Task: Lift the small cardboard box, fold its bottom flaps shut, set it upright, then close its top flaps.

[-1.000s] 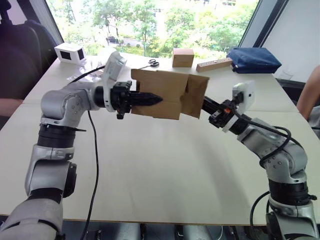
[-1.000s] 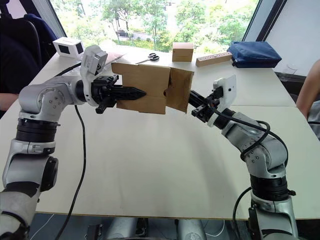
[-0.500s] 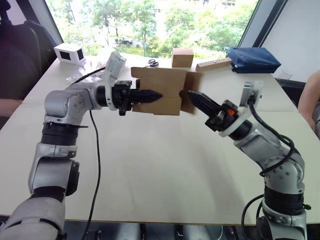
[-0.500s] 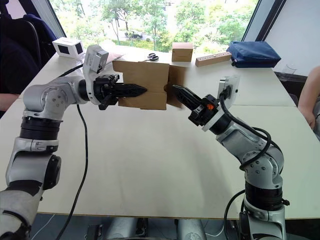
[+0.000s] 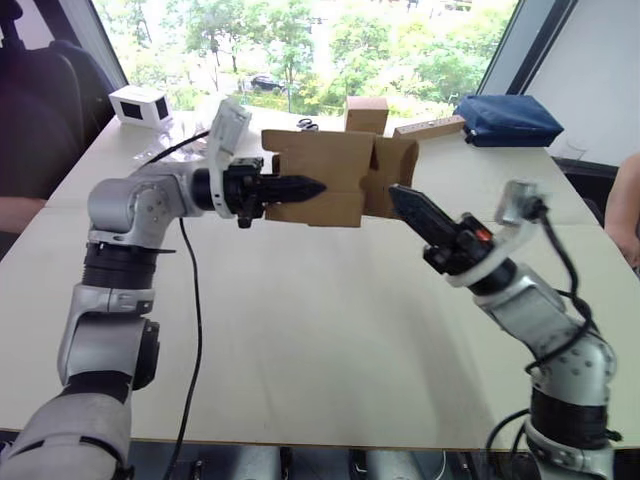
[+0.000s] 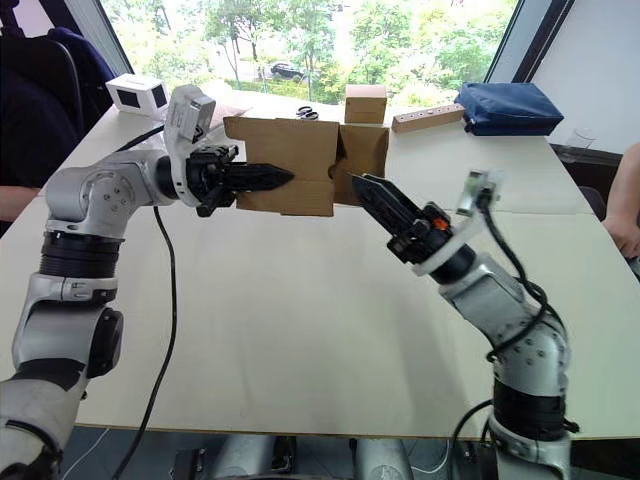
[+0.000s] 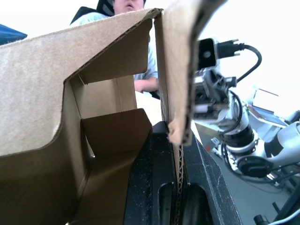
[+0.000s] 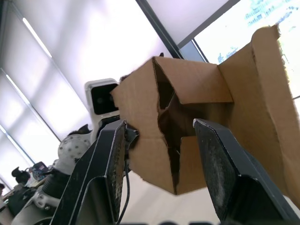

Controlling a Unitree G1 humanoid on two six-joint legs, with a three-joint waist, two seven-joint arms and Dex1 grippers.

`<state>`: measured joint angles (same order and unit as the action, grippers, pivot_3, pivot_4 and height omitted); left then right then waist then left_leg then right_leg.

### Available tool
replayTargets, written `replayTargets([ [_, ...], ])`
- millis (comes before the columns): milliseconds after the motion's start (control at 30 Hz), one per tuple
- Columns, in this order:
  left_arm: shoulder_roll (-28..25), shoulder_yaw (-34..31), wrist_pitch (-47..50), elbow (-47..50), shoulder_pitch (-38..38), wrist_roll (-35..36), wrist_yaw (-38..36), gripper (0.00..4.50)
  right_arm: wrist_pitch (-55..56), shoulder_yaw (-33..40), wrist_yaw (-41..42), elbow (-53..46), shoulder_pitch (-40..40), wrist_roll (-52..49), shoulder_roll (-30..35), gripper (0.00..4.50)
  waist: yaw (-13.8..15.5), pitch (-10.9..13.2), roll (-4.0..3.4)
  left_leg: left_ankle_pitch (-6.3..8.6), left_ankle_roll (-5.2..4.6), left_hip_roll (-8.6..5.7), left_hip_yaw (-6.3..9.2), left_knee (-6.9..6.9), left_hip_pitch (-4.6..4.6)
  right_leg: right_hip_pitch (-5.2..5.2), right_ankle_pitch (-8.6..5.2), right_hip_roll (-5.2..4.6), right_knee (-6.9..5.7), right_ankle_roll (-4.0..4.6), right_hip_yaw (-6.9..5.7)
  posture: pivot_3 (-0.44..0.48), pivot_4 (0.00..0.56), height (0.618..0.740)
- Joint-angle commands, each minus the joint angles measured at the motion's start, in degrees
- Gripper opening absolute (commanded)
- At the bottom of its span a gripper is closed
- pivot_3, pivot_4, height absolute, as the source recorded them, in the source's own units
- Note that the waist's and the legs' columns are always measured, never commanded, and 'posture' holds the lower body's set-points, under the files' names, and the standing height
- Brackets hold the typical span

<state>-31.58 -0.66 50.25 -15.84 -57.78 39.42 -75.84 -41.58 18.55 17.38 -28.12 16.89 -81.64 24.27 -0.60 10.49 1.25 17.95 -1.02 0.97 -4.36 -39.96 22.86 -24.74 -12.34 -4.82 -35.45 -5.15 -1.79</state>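
Observation:
The small cardboard box (image 5: 325, 168) hangs in the air over the table, lying on its side. My left gripper (image 5: 315, 186) is shut on the box's front wall, and the left wrist view shows the cardboard pinched between its black fingers (image 7: 152, 183). Loose flaps (image 5: 392, 172) stand out at the box's right end. My right gripper (image 5: 402, 198) is open just below and to the right of those flaps, clear of them. In the right wrist view the box's open end (image 8: 187, 117) lies beyond the spread fingers (image 8: 108, 173).
At the far edge of the table (image 5: 330, 330) stand a cube-like brown box (image 5: 366, 114), a white box with a dark face (image 5: 139, 104), scissors (image 5: 307, 125), a wooden block (image 5: 428, 128) and a blue bag (image 5: 505, 118). A person's arm (image 5: 620, 205) shows at the right.
My right gripper has drawn out from behind the box's right-end flaps and risen, toward the right. The left gripper has kept its hold, and the box has risen slightly.

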Motion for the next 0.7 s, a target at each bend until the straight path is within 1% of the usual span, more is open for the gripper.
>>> replayTargets([
  [33, -0.62, -1.66, -0.23, 1.2, -1.59, 1.06, -0.26, 0.0, 0.5, 3.47, -0.13, -2.28, -0.91, -5.92, 3.03, 2.36, -0.02, 0.0, -0.01, 0.0, 0.0, 0.01, 0.01, 0.0, 0.0, 0.0, 0.0, 0.01, -0.01, 0.0, -0.01, 0.0, 0.15, 0.74],
  [100, -0.79, -1.78, 0.11, 1.73, -1.34, 1.26, -0.42, 0.0, 2.3, 6.34, -1.28, 0.01, -1.27, -5.14, 4.41, 2.36, 0.0, 0.0, 0.0, 0.0, 0.0, 0.03, 0.02, 0.01, 0.0, -0.01, 0.0, 0.05, -0.01, 0.0, -0.01, 0.0, 0.15, 0.74],
  [200, -0.45, -1.73, 0.76, 2.6, -1.2, 1.88, -0.66, 0.0, 5.16, 6.46, -1.61, 6.7, -0.08, 2.49, 4.74, 2.36, 0.0, -0.02, 0.02, 0.0, 0.0, 0.02, 0.01, 0.01, 0.0, 0.0, 0.0, 0.05, 0.0, 0.0, -0.01, 0.0, 0.15, 0.74],
  [233, -0.21, -1.66, 0.99, 3.14, -1.15, 2.13, -0.67, 0.0, 6.29, 4.59, -1.18, 8.96, 0.92, 6.66, 4.46, 2.36, -0.01, -0.01, 0.02, 0.0, 0.0, 0.01, 0.0, 0.0, -0.01, 0.01, 0.0, 0.04, 0.01, 0.0, 0.0, 0.0, 0.15, 0.74],
  [300, 0.23, -1.43, 1.26, 4.54, -1.04, 2.43, -0.42, 0.0, 7.92, 1.55, -1.59, 12.39, 3.27, 11.46, 2.37, 2.36, -0.16, -0.01, 0.01, 0.0, 0.0, 0.0, -0.02, 0.0, -0.02, 0.01, 0.0, 0.05, 0.0, 0.0, 0.02, 0.0, 0.15, 0.74],
  [433, 0.55, -1.68, 2.35, 6.58, -0.95, 3.42, 0.35, 0.0, 8.66, -2.6, -0.71, 13.83, 5.89, 15.38, -1.87, 2.36, -0.19, 0.01, -0.06, 0.0, 0.0, 0.01, -0.02, 0.04, 0.02, -0.14, 0.0, 0.12, -0.12, -0.01, 0.03, 0.0, 0.15, 0.74],
  [500, 0.5, -1.74, 2.63, 6.89, -0.9, 3.66, 0.73, 0.0, 9.01, -3.19, -1.1, 13.69, 7.15, 15.51, -4.06, 2.36, -0.16, 0.01, -0.06, -0.02, 0.03, 0.02, -0.01, 0.04, 0.11, -0.3, -0.01, 0.12, -0.31, -0.01, 0.04, 0.0, 0.15, 0.74],
  [567, 0.34, -1.81, 2.74, 6.96, -0.9, 3.87, 1.02, 0.0, 9.75, -3.14, 0.3, 11.55, 7.76, 13.96, -6.22, 2.36, -0.15, 0.01, -0.06, -0.07, 0.12, 0.02, -0.02, -0.03, 0.31, -0.56, -0.01, 0.08, -0.51, -0.01, 0.06, 0.0, 0.15, 0.74],
  [633, 0.1, -2.15, 2.91, 6.83, -1.01, 3.97, 1.33, 0.0, 8.56, -3.08, -0.16, 8.35, 7.77, 9.01, -8.34, 2.36, 0.02, 0.01, -0.06, -0.09, 0.15, 0.01, 0.0, -0.07, 0.34, -0.6, -0.01, 0.08, -0.58, -0.01, 0.06, 0.0, 0.15, 0.74],
  [700, -0.02, -2.38, 2.92, 6.64, -1.11, 3.99, 1.54, 0.0, 7.38, -4.1, -0.72, 6.05, 6.74, 7.62, -9.19, 2.36, -0.03, 0.01, -0.06, -0.09, 0.15, 0.02, 0.01, -0.07, 0.34, -0.6, -0.01, 0.08, -0.58, -0.01, 0.05, 0.0, 0.15, 0.74],
])
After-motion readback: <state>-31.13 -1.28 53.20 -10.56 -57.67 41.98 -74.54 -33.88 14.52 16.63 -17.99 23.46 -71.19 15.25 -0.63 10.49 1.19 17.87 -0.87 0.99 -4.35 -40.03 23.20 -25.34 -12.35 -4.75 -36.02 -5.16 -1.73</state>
